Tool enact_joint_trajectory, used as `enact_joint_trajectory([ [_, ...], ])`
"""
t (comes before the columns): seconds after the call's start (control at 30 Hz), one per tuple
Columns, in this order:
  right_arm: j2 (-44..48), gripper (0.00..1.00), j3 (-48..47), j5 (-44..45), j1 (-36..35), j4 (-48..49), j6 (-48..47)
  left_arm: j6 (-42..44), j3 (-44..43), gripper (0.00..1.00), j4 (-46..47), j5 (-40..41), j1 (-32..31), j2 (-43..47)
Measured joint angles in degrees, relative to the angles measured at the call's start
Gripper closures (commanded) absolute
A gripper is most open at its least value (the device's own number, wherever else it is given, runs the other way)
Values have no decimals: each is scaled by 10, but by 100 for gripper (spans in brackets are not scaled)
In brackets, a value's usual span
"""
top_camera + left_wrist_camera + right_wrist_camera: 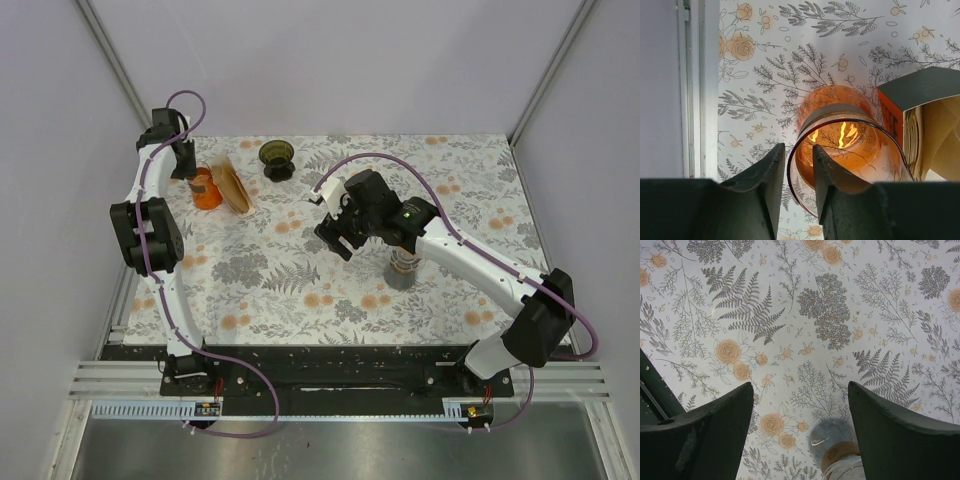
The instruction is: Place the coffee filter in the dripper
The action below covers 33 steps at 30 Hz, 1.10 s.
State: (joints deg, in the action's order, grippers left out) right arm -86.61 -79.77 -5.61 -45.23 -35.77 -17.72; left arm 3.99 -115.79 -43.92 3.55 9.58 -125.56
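The dark olive-green dripper stands upright at the back of the table, with neither gripper near it. Tan coffee filters sit in an open box to its left. My left gripper is at an orange glass cup beside the box. In the left wrist view the gripper straddles the cup's rim, one finger outside and one inside, with a narrow gap between them. My right gripper is wide open and empty over the middle of the table; the right wrist view shows tablecloth and part of a grey glass cup between its fingers.
A grey glass cup with a cork band stands under the right forearm and shows at the bottom of the right wrist view. A metal rail and the left wall run close beside the left gripper.
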Motion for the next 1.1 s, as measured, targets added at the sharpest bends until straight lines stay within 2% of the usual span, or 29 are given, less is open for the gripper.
enact_joint_trajectory([
  [0.2, 0, 16, 0, 0, 0, 0, 0, -3, 0, 95, -2, -18, 5, -2],
  [0.27, 0, 16, 0, 0, 0, 0, 0, -9, -1, 100, -2, -28, 8, -2],
  [0.57, 0, 15, 0, -1, 0, 0, 4, -10, 16, 100, 6, -63, 28, 8],
  [0.83, 0, 14, 0, -1, 0, -1, 11, 10, 159, 100, 21, -88, 31, 106],
  [1.1, 4, 14, 0, -2, -2, -1, 18, 42, 330, 100, 19, -132, 31, 243],
])
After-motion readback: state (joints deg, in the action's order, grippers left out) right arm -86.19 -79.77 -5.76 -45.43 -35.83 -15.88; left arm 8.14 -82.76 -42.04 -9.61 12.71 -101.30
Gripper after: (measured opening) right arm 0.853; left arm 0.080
